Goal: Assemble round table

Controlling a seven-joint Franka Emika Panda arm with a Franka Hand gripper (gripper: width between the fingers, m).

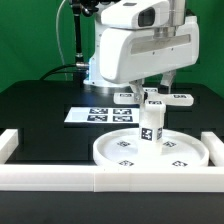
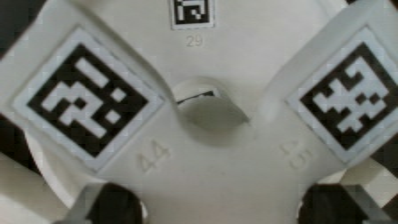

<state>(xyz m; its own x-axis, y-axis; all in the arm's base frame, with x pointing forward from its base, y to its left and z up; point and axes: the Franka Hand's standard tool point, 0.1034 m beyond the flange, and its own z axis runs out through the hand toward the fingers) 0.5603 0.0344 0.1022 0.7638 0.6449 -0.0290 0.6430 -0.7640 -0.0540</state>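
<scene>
The large round disc (image 1: 112,152) lies flat inside the white frame. The short post (image 1: 150,127) stands upright on the disc's middle and carries tags. The four-armed cross-shaped foot (image 1: 176,98) lies level at the post's top, under the hand. My gripper (image 1: 152,92) is shut on the foot. In the wrist view the foot (image 2: 214,150) fills the picture, with two tagged arms and a notch between them. My gripper (image 2: 222,205) has a dark finger (image 2: 107,205) on each side of the foot's body. I cannot tell whether the foot rests on the post.
A white straight-walled frame (image 1: 100,179) runs along the front and both sides of the disc. The marker board (image 1: 98,114) lies flat on the black table behind the disc. The arm's white body (image 1: 140,45) hangs over the back.
</scene>
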